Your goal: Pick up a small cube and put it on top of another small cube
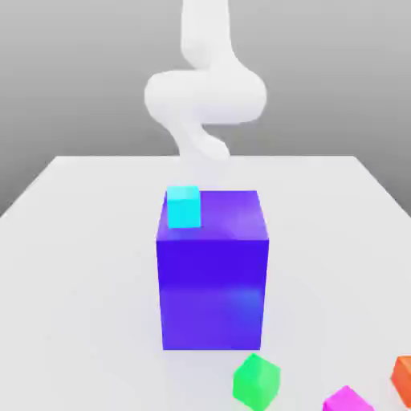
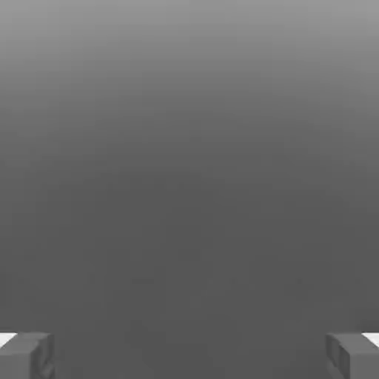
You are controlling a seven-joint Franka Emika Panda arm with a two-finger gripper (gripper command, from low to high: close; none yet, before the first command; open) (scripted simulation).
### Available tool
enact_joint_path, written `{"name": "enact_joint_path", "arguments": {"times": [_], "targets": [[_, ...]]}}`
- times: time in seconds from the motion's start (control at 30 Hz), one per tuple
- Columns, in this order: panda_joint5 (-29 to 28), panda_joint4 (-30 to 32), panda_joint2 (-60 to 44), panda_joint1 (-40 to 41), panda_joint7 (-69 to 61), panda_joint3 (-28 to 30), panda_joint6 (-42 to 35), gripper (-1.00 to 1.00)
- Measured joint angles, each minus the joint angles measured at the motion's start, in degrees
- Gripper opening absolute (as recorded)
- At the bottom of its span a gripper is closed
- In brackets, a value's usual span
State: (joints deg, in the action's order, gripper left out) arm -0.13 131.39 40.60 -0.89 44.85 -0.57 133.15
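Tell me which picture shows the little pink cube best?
The exterior view. There the little pink cube sits on the white table at the picture's bottom edge, partly cut off, between the green cube and the orange cube. The hand view looks at plain grey, with none of the cube.

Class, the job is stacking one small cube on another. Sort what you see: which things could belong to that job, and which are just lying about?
Belongs to the job:
- small magenta cube
- pincer, open, holding nothing
- possible base cubes: small green cube, small orange cube, small cyan cube

Just lying about:
- big blue-violet block, with the cyan cube sitting on it
- white table
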Motion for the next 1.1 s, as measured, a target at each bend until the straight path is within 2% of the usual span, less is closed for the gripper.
{"name": "enact_joint_path", "arguments": {"times": [0.53, 0.97, 1.1], "targets": [[-1.87, -2.48, -33.58, -5.16, -5.60, -4.62, 8.80, 0.00], [-5.67, -4.50, -60.70, -10.39, -8.50, -7.19, 15.79, 0.00], [-7.34, -5.91, -69.03, -11.84, -7.97, -6.37, 20.53, 0.00]]}}
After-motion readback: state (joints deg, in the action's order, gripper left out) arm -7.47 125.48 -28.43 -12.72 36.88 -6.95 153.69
